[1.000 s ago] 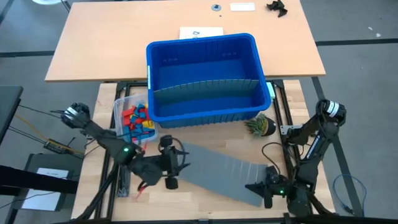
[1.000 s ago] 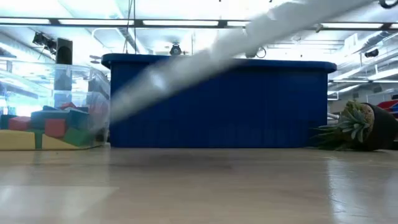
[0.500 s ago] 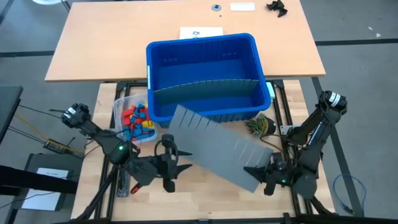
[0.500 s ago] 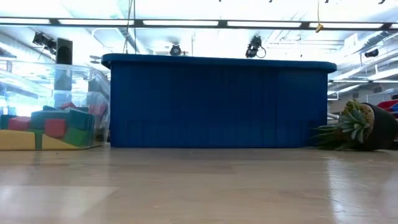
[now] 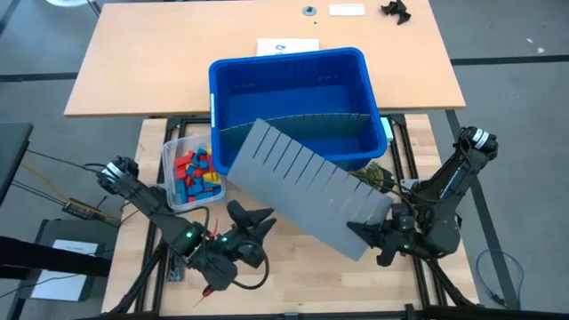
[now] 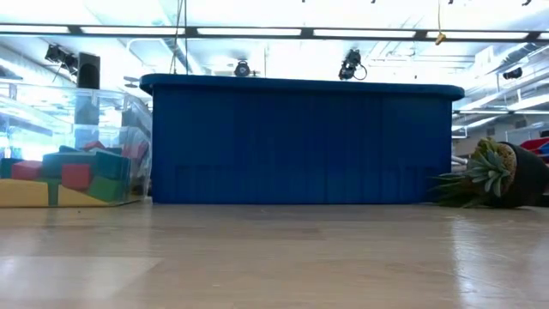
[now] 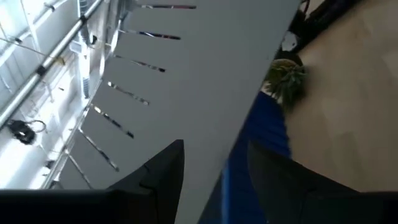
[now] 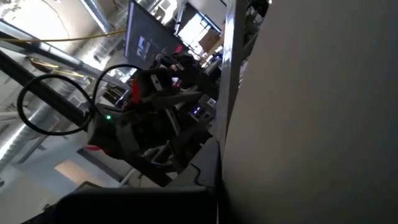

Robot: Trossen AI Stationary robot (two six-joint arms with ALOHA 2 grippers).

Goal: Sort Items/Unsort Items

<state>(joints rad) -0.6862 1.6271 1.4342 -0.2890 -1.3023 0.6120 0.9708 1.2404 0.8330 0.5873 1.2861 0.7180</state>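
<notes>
Now, going view by view:

High view: right gripper (image 5: pixel 367 233) clamped on the near corner of the grey slotted divider sheet (image 5: pixel 307 182), which we see raised and tilted, far edge over the front rim of the blue bin (image 5: pixel 224 89). One divider already stands across the bin. Left gripper (image 5: pixel 262 220) raised above the table, near the sheet's near edge, fingers apart, holding nothing we can see. Toy blocks (image 5: pixel 196 172) (red, yellow, blue) all in the clear tub (image 5: pixel 171 151), just left of the bin.

Low view: bin wall (image 6: pixel 300 142) fills the middle; tub w/ blocks (image 6: pixel 64 176) at left; potted plant (image 6: pixel 493 176) tipped on its side at right. No gripper visible here.

Left wrist view: own fingers (image 7: pixel 165 171) parted, divider (image 7: pixel 186 81) above them, not touching as far as we can tell.

Right wrist view: sheet (image 8: pixel 311 112) fills the right part of the frame, left arm (image 8: pixel 149 118) beyond.

Step, our guess: bin prep, second divider going in; blocks untouched.

Next: prob. line the sheet's slots up w/ the standing divider, lower straight. Risk: slots miss, sheet jams.
</notes>
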